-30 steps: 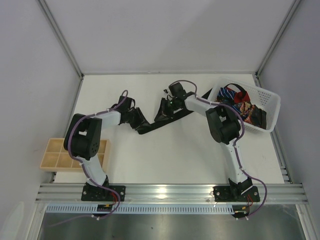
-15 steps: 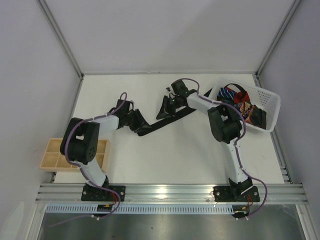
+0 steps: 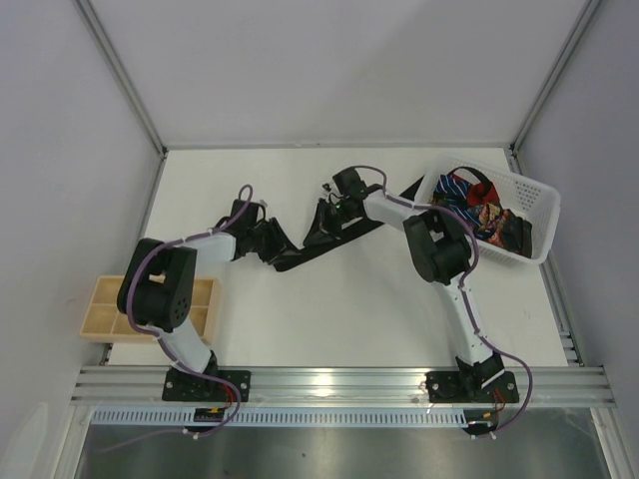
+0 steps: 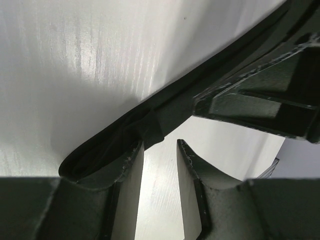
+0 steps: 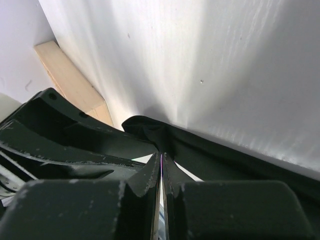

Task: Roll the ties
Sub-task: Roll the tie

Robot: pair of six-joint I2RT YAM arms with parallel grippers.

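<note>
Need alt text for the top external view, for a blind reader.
The robot's left gripper and right gripper meet at a black tie lying diagonally on a white table, the left one at its near end. A white lattice basket of colourful ties sits at right, a wooden compartment tray at left.

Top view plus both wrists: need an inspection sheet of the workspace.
Surface: white table, no spills seen.
Job's things: black tie lying diagonally, not rolled up; more ties heaped in the white basket.
Clutter: wooden compartment tray at the left edge.
Grippers: left gripper open at the tie's folded end; right gripper shut, empty, its fingertips at the tie.
Cables: purple cables run along both arms; none seen snagged.
Surroundings: grey walls; aluminium rail in front.
</note>
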